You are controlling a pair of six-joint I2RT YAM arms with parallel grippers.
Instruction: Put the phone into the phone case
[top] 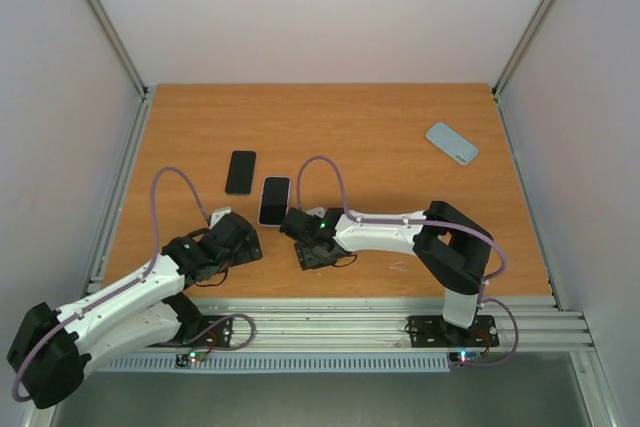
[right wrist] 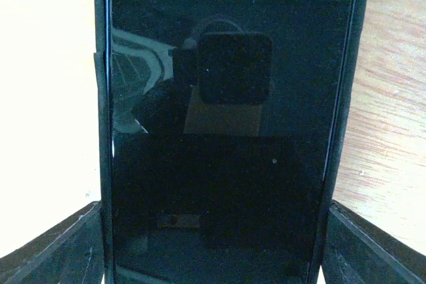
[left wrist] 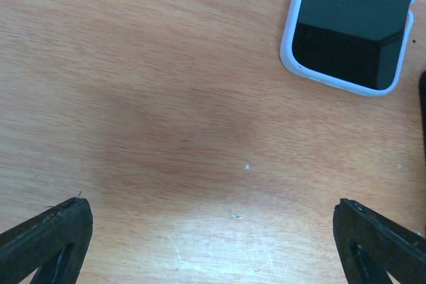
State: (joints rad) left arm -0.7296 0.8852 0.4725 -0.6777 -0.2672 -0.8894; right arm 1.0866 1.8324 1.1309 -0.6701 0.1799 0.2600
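In the right wrist view a dark phone [right wrist: 226, 131] with a dark rim fills the space between my right gripper's [right wrist: 215, 244] fingers, which press against its two long sides. In the top view that gripper [top: 308, 240] points down near the table's front middle and hides this phone. A phone in a light blue case [top: 274, 200] lies just left of it and also shows in the left wrist view [left wrist: 353, 24]. A bare black phone [top: 240, 171] lies further left. A light blue phone case [top: 452, 142] lies at the far right. My left gripper [top: 238, 232] [left wrist: 213, 244] is open and empty over bare wood.
The wooden table [top: 380, 127] has metal rails along its near edge [top: 380, 322] and walls on three sides. A dark edge [left wrist: 422, 111] shows at the right border of the left wrist view. The two grippers sit close together.
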